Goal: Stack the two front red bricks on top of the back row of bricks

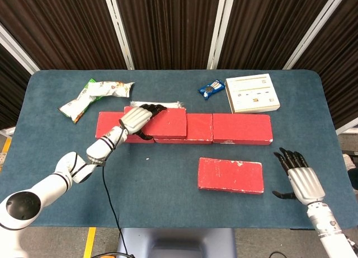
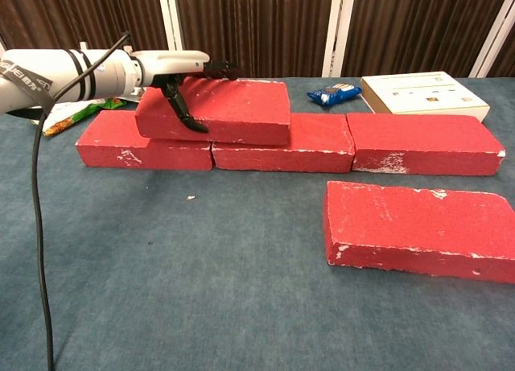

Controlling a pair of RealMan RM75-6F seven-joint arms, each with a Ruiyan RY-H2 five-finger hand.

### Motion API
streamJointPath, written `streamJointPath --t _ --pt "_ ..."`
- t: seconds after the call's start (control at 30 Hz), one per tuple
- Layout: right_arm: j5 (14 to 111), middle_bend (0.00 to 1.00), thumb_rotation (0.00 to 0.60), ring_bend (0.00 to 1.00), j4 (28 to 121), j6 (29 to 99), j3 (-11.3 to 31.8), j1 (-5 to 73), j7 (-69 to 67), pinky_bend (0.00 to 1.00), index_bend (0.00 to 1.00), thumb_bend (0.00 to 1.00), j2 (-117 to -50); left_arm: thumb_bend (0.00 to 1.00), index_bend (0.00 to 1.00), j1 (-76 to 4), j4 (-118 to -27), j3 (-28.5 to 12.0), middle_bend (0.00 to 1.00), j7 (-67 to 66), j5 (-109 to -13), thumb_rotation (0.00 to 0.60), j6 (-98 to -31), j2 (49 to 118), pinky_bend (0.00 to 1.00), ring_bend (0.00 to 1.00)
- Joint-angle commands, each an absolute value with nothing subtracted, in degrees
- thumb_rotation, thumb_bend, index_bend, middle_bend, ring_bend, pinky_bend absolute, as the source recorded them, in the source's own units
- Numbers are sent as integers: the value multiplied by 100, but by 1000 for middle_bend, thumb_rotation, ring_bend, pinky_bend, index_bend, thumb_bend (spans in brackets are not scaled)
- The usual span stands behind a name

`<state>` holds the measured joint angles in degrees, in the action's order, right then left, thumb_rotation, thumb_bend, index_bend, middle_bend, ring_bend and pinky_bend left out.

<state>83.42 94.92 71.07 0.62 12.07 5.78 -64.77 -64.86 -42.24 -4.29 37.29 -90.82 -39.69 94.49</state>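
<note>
One red brick (image 2: pixel 221 107) sits atop the back row of bricks (image 2: pixel 346 142), straddling its left and middle bricks; the lone front brick (image 2: pixel 418 228) lies flat, apart, nearer.

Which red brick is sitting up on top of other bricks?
The one the left hand grips: the raised brick, resting across the back row's left and middle bricks. All the others, including the lone front brick, lie flat on the table.
</note>
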Motion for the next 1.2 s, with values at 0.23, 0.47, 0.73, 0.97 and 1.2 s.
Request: streamJointPath --t 0.23,0.47,0.73,0.97,1.2 --pt "8321 0 600 0 9487 7100 62 1215 606 0 0 101 -6494 253 0 -6505 -4155 -291 239 3945 -9080 600 -4010 9443 217 212" --pt "8324 0 600 0 9496 7139 61 1200 612 0 0 100 -6493 253 0 -6539 -4105 -198 146 4051 -9083 600 -3984 9473 161 114" --pt "8310 0 600 0 9491 7126 60 1208 639 0 0 100 -6504 254 0 -6554 -4084 -124 56 4174 -9041 600 -3897 9463 119 30" --pt "8305 0 600 0 9495 7145 62 1203 664 0 0 100 -6513 254 0 -6573 -4118 -64 0 4207 -9035 600 -3847 9426 106 5" --pt "8279 0 600 0 9498 7138 68 1207 690 0 0 100 -6523 258 0 -6571 -4092 -33 0 4203 -9022 600 -3855 9436 81 0"
